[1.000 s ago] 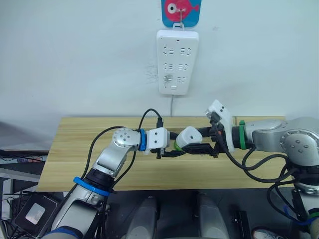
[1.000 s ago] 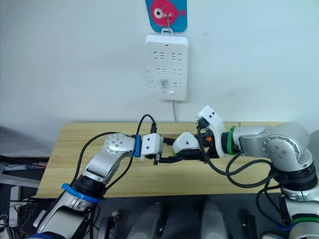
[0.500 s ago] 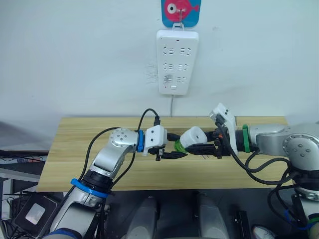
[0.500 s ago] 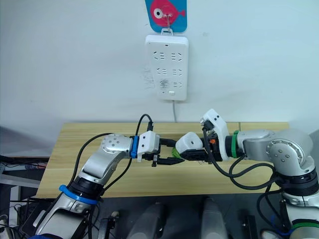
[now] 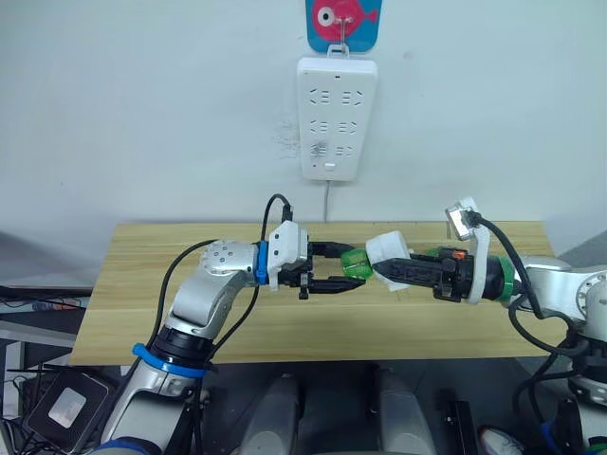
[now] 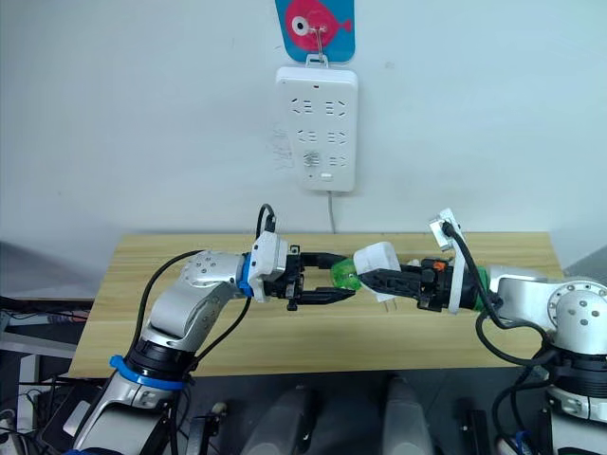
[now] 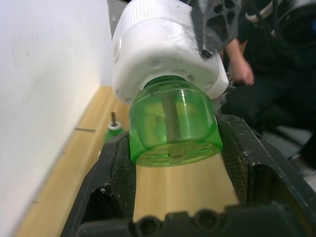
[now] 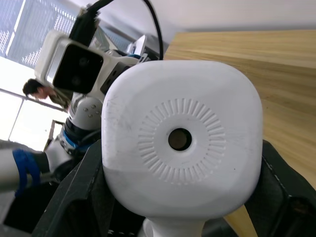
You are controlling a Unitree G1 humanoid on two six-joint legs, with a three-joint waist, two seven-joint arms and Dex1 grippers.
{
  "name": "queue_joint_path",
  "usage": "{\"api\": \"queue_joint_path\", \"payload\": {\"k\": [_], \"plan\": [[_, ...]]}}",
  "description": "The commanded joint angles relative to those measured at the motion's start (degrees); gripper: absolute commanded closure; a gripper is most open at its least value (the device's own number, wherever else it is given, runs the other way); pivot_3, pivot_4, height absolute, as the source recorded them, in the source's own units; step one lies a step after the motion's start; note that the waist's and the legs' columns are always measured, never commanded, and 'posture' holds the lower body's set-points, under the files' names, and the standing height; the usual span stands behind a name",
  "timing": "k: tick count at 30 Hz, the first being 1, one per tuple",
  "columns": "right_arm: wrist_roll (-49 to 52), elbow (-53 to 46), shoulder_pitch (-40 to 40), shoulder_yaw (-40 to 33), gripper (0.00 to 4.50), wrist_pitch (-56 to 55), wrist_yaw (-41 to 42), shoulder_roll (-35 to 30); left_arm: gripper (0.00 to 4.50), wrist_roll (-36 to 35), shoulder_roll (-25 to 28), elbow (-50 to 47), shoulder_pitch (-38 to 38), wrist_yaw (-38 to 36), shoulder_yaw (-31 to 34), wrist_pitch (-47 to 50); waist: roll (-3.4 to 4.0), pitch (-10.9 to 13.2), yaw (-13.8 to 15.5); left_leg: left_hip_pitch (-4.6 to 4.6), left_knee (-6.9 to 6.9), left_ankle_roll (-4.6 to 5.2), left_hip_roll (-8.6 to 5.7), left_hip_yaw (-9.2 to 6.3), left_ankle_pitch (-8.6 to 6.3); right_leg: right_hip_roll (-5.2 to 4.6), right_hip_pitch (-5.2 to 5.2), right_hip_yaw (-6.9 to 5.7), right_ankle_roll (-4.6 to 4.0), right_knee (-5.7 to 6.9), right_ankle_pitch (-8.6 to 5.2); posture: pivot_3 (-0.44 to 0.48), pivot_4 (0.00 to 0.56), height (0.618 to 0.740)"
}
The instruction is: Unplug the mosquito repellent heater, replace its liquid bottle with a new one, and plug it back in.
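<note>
The mosquito repellent heater [image 5: 386, 250], a small white drum, hangs above the table between my two arms. My right gripper [image 5: 402, 273] is shut on it from the right; the right wrist view shows its flat face with the round hole [image 8: 179, 139]. A green liquid bottle [image 5: 353, 264] sticks out of the heater's left end. My left gripper [image 5: 338, 269] is shut on that bottle, with a finger [image 7: 114, 168] pressed on each side in the left wrist view. The bottle's neck sits inside the heater [image 7: 163, 44].
A tall white power strip [image 5: 338, 118] hangs on the wall under a blue and pink fish hook [image 5: 343, 21]. The wooden table [image 5: 161, 284] spans below. Another small green bottle [image 7: 114, 130] stands on it by the wall. A person [image 7: 240, 64] sits behind.
My right arm has drawn back to the right with the heater, and the left gripper has risen. More of the green bottle shows between heater and left fingers.
</note>
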Motion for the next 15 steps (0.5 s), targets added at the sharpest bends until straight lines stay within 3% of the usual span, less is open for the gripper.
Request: {"api": "queue_joint_path", "payload": {"k": [1,8,15], "plan": [[7.9,0.1,1.8,2.7,1.48,-2.2,-6.3,-2.4,2.17,2.2,-2.1,-0.1,-2.0,3.3,1.8,-8.4,0.0,0.0,0.0,0.0,0.0,0.0,0.0,-0.01,0.0,0.0,0.0,0.01,0.01,0.0,0.0,0.062,0.286,0.74],[16.5,-0.4,2.9,6.9,1.48,-9.0,-12.4,-6.7,2.17,2.3,-3.3,1.1,-2.4,4.0,2.5,-10.8,0.0,0.0,0.0,0.0,-0.01,0.0,0.01,0.07,0.0,0.0,0.01,0.0,0.01,-0.01,0.01,0.057,0.289,0.74],[20.8,0.6,2.9,9.8,1.48,-13.4,-15.6,-8.8,2.17,9.0,-3.5,3.9,-3.5,5.8,1.2,-23.2,0.0,0.0,0.0,0.0,0.0,0.0,0.01,0.09,0.0,0.01,0.03,-0.02,0.01,-0.02,0.01,0.058,0.293,0.74]]}}
